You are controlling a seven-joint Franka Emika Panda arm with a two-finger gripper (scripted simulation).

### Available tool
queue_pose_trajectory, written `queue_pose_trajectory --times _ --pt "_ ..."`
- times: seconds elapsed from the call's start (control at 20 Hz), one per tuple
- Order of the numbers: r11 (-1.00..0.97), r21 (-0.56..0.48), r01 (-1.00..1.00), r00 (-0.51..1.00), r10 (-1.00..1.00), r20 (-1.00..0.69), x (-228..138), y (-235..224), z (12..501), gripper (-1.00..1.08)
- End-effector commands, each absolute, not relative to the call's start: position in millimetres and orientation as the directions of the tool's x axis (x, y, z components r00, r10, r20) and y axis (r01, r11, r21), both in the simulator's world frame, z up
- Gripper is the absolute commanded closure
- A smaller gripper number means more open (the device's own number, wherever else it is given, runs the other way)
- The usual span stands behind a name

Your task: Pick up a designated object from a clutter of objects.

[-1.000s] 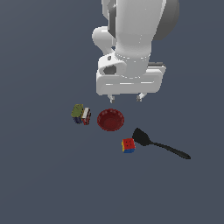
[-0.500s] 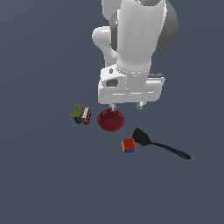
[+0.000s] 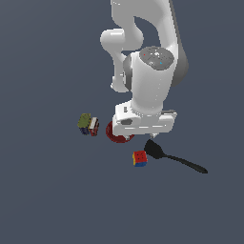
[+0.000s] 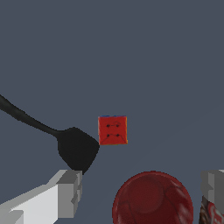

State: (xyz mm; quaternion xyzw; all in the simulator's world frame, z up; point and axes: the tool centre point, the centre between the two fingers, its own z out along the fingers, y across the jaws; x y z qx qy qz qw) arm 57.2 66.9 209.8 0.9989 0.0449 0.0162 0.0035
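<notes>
In the exterior view the arm has dropped lower than a moment ago and now covers part of the red bowl (image 3: pixel 116 135), while the cube (image 3: pixel 139 158) sits untouched on the floor just beside the spatula (image 3: pixel 174 158), so the reach looks close but not yet lined up. In the wrist view the gripper (image 4: pixel 141 192) is spread wide and holding nothing, its 2 fingers (image 4: pixel 70 192) straddling the bowl, with the cube just beyond it, next to the spatula's blade.

In the exterior view, the bowl (image 3: pixel 116 133) sits at the centre of the clutter on the tabletop (image 3: pixel 47 190), partly hidden behind the arm's hand. The small bundle (image 3: pixel 88 124) lies at its nine o'clock, apart from it. The puzzle cube (image 3: pixel 139 158) lies at the bowl's five o'clock, with the spatula (image 3: pixel 171 157) blade just beside the cube at its two o'clock, handle running off toward four o'clock.
</notes>
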Motion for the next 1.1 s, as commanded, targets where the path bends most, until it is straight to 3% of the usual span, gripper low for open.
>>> queue_pose_trajectory --times 0.0,0.5,1.05 --pt "-0.996 0.006 0.090 0.996 0.090 0.025 63 71 182 -0.92" --pt "-0.996 0.001 0.090 0.996 0.090 0.005 70 83 103 -0.92" --pt "-0.996 0.000 0.090 0.996 0.090 -0.001 70 85 83 -0.92"
